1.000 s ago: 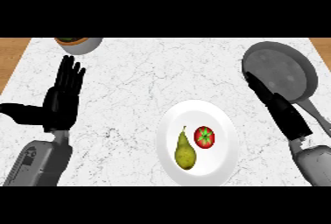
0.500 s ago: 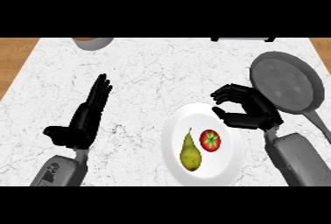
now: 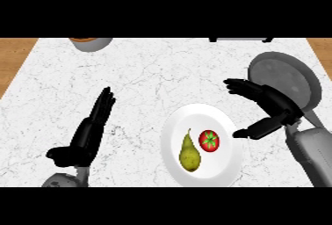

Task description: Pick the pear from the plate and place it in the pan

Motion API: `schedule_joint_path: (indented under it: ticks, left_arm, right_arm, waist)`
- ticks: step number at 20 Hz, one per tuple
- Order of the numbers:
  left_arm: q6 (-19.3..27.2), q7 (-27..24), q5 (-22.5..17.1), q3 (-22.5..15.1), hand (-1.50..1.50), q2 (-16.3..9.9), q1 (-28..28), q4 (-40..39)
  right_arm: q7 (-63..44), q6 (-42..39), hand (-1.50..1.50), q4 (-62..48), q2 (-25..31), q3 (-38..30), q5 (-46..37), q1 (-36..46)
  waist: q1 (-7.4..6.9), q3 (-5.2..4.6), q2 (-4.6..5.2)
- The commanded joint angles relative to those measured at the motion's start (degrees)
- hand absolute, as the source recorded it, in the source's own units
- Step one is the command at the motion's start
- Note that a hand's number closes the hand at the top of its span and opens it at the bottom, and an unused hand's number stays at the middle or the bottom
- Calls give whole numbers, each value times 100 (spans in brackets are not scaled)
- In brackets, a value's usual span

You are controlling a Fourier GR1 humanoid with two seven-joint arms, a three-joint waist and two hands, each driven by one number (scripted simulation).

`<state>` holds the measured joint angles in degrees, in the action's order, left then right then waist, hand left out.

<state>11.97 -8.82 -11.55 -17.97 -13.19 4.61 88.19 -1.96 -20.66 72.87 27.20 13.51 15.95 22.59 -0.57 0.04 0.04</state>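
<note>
A white marbled tabletop [image 3: 149,79] fills the view, with brown wood showing at its far left and far right edges. At the lower left, the robot's left hand [image 3: 88,134] rests open above the tabletop, its black fingers [image 3: 103,103] straight, held together and pointing away toward the far edge, thumb jutting out to the left. Far beyond those fingertips, at the top edge, sits a grey round bowl [image 3: 91,43] with something orange-brown inside, only partly in view.

To the right of the left hand's fingers lies a white round plate [image 3: 224,165]. On it lies a yellow-green pear [image 3: 189,153], its long axis running near to far, the narrow stem end pointing away and the broad base toward the robot. Just right of the pear's neck sits a small red tomato [image 3: 209,140] with a green star-shaped top.

Right of the plate, the robot's right hand [image 3: 276,107] hovers with fingers [image 3: 243,85] held together and slightly curled, reaching toward the upper left, thumb pointing down toward the plate's right rim; it holds nothing. The pear lies below and left of these fingers, apart from them. Behind the right hand lies a grey round metal pan [image 3: 288,74], partly covered by it.
</note>
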Motion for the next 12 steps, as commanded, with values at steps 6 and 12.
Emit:
schedule_joint_path:
  ticks: [6, 12]
  left_arm:
    - [-93, 259, 92, 24, 0, -42, -88, 321]
    - [-98, -145, 220, -1, 0, 190, -74, -178]
  right_arm:
    - [-673, -1044, -150, -438, 18, 628, -664, 1074]
    - [-1274, -1355, -150, -607, -565, 1541, -1386, 1615]
  waist:
    - [-51, -4, 1]
    - [-62, -8, 20]
